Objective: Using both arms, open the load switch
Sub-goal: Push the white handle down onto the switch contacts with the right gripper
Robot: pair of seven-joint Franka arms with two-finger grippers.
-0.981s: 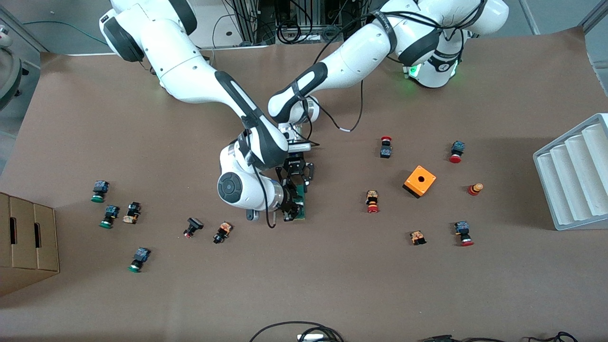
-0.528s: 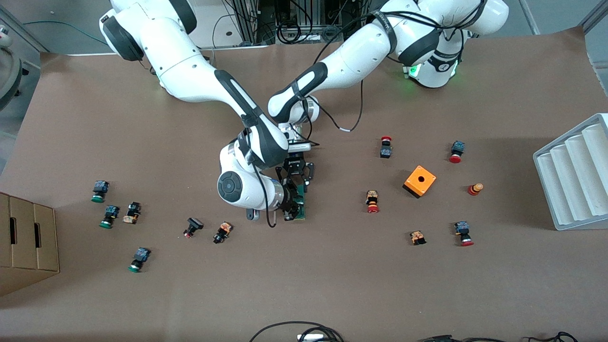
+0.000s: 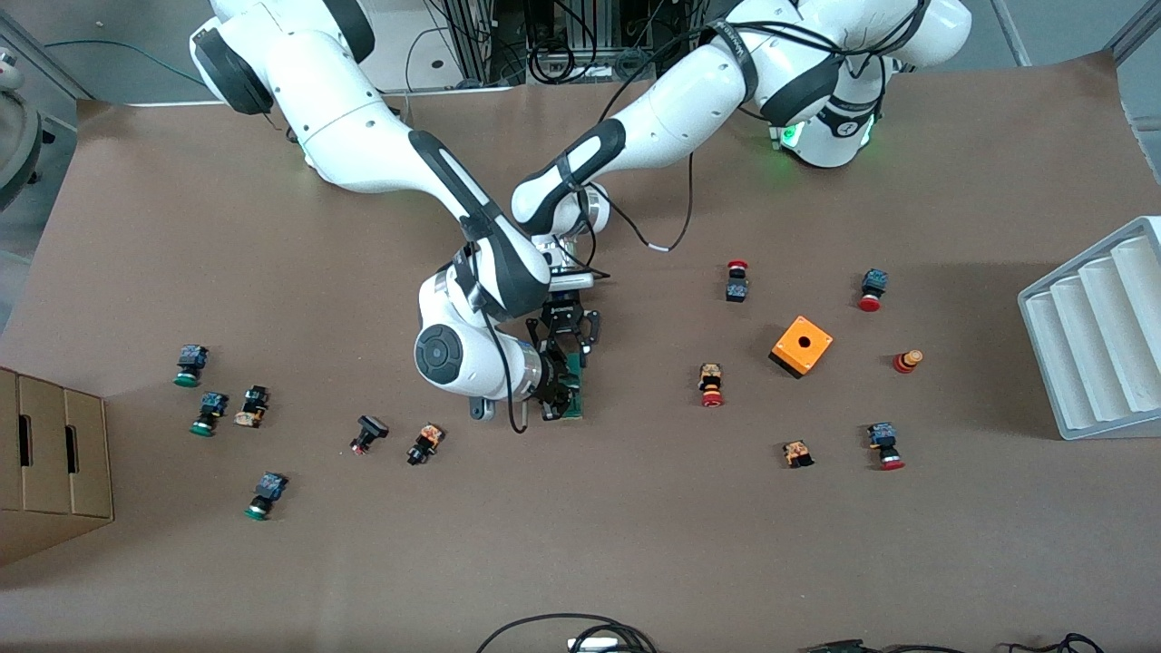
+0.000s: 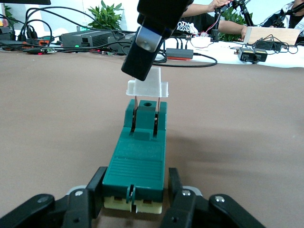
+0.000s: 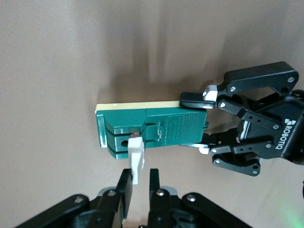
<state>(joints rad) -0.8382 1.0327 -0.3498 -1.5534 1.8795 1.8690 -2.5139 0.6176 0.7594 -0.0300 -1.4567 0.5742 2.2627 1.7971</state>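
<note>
1. Left gripper [image 4: 134, 199]: clenched on one end of the load switch [image 3: 575, 388], bracing it flat on the table mid-table, at about nine o'clock from the orange cube [image 3: 801, 345].
2. Right gripper [image 5: 137, 187]: closing on the white sliding piece [image 5: 136, 160].
3. Step: grasp under way; next, likely a straight steady pull while the left holds firm.
4. Switch: narrow dark-green block, cream underside.

table cover: brown paper sheet [image 3: 635, 544], matte, spans the whole worktop around the grippers
floor: grey, showing at the table corners by the arm bases
rack: pale grey ribbed tray [image 3: 1093, 331], well apart from the grippers, at the left arm's end
box: cardboard with slots [image 3: 50, 462], at the right arm's end
cables: black loops [image 3: 562, 635] at the table edge nearest the front camera
plants: green foliage [image 4: 109, 14] past the table edge
light: even, soft shadows
</note>
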